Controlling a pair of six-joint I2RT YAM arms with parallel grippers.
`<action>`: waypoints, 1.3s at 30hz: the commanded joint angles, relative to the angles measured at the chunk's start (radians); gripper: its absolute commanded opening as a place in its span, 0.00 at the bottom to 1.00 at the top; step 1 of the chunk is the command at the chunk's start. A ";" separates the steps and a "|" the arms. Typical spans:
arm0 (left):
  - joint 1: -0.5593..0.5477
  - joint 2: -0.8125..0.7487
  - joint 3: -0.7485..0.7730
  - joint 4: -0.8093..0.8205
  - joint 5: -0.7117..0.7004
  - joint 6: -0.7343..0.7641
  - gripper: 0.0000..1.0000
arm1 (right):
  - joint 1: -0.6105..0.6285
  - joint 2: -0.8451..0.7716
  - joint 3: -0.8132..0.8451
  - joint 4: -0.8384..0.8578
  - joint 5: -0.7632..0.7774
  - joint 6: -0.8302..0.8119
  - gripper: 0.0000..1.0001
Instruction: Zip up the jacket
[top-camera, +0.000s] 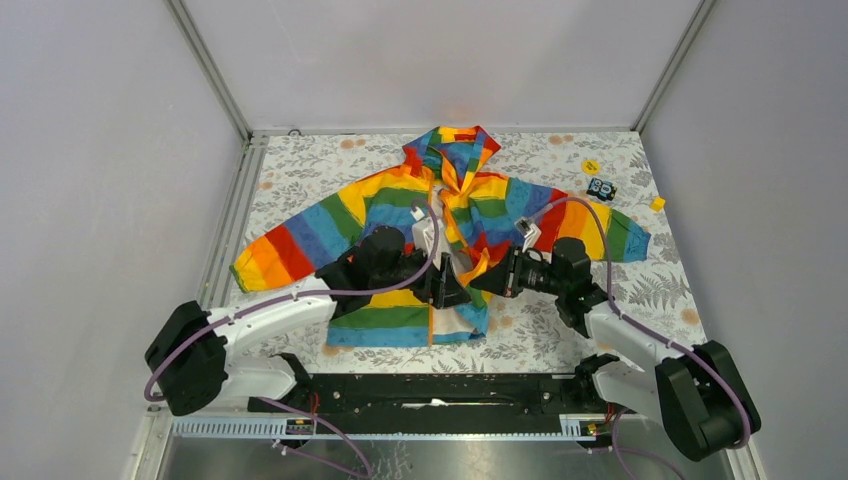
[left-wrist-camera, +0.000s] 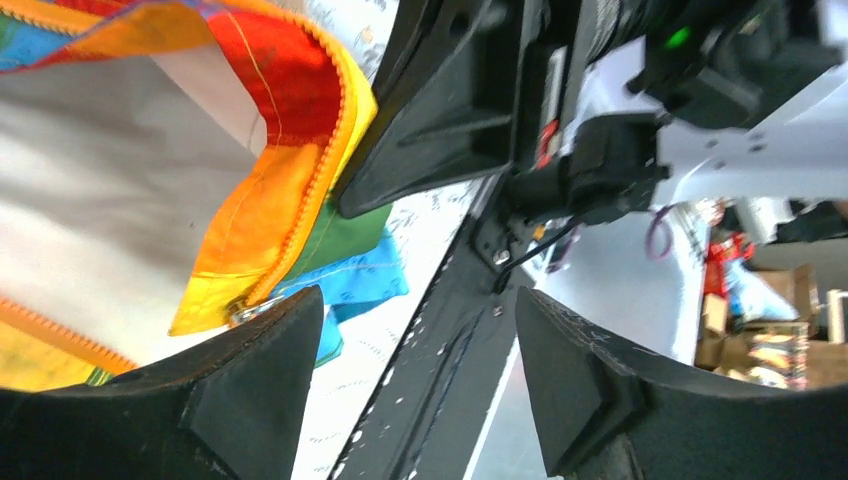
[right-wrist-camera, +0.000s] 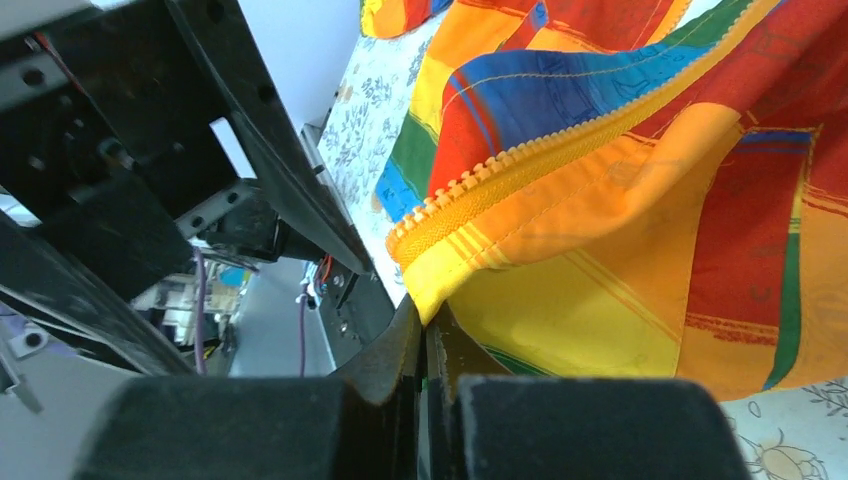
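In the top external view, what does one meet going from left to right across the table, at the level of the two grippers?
Yellow-tipped jacket cuff → left gripper → right gripper → the jacket's other cuff.

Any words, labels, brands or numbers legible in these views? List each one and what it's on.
No text can be read in any view.
The yellow disc has a dark mark, too small to read.
The black block has pale spots, too small to tell.
The jacket shows stripes only, no print.
The boxes in the left wrist background are blurred.
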 joint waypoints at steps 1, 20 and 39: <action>-0.020 0.020 -0.008 0.000 -0.091 0.165 0.74 | -0.020 0.059 0.068 -0.007 -0.145 0.043 0.00; -0.021 0.209 0.061 0.099 0.027 0.189 0.51 | -0.036 0.120 0.082 0.021 -0.215 0.048 0.00; -0.030 -0.004 0.008 -0.054 -0.205 0.013 0.55 | -0.037 0.073 0.103 -0.129 -0.139 -0.044 0.00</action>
